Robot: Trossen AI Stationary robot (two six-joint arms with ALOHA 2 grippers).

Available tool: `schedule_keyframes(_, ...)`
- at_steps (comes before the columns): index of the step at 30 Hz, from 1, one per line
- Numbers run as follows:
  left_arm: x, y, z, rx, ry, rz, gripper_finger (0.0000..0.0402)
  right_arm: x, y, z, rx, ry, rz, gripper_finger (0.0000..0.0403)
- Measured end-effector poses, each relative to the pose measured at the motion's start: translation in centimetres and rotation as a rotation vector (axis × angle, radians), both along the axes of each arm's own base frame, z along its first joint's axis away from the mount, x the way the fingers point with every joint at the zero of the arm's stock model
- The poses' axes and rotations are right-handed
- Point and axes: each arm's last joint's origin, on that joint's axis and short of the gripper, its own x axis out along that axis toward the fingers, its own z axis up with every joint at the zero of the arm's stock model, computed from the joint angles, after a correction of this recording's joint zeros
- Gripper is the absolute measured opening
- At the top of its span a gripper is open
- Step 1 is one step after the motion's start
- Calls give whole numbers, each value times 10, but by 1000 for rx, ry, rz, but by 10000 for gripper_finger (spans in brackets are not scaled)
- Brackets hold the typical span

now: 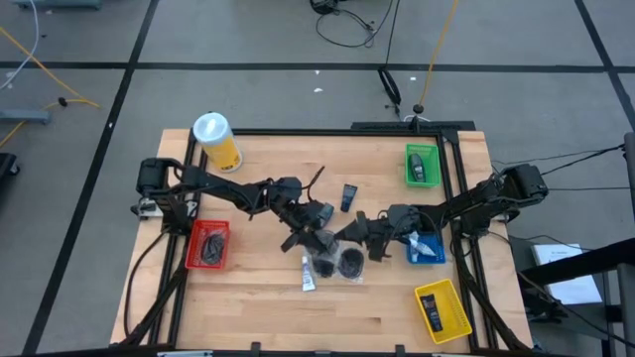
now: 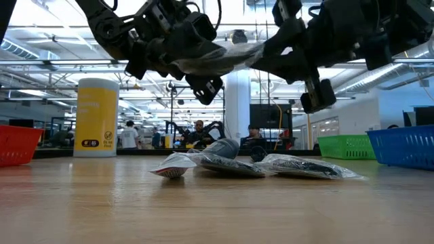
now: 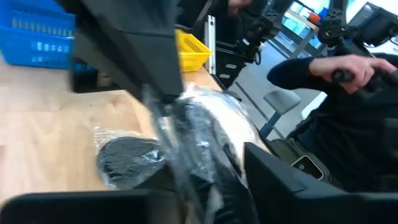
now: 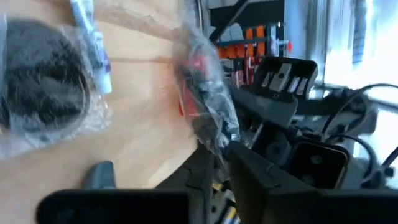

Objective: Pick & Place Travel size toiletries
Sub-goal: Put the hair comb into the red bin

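Your two arms meet over the middle of the table. The left gripper (image 1: 316,220) and the right gripper (image 1: 372,230) both pinch 1 clear bagged packet (image 2: 227,57), which hangs stretched between them well above the wood. The left wrist view shows the left fingers closed on that bag, and the right wrist view shows the right fingers clamped on its other end.

You are partway through, as far as the bins show. The red bin (image 1: 207,245), the green bin (image 1: 422,165), the blue bin (image 1: 426,247) and the yellow bin (image 1: 443,309) each hold something dark or white already; what exactly is too small to tell.

Left to sort, by my reading: 2 round dark packets (image 1: 338,263) lying side by side below the grippers, a thin white tube (image 1: 308,275) just beside them, and a small dark bottle (image 1: 348,196) farther up the table. The yellow canister (image 1: 216,141) stands at the far left corner, not part of your job.
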Motion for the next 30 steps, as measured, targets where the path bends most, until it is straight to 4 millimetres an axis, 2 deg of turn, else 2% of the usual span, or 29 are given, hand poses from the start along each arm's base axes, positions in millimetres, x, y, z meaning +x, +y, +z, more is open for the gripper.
schedule_keyframes(5, -7, 12, 11, -29, 35, 45, 32, -2, 6, 1, 161, 18, -104, 99)
schedule_keyframes(7, -14, 14, 21, -17, 53, 48, 14, -5, 11, 0, 214, 16, -167, 121)
schedule_keyframes(10, -29, 13, 38, 4, 96, 53, 21, -10, 21, -5, 332, 44, -225, 142)
schedule_keyframes(14, -60, 3, 64, 75, 230, 110, 47, -13, 34, -4, 634, 70, -233, 152)
schedule_keyframes(21, -114, -28, 113, 405, 697, 233, 18, -15, 40, -5, 1057, 127, -280, 142)
schedule_keyframes(25, -139, -46, 134, 496, 929, 207, 13, -15, 40, -6, 1145, 137, -296, 136)
schedule_keyframes(30, -170, -66, 131, 652, 1139, 32, 47, -17, 41, -9, 1179, 179, -322, 135)
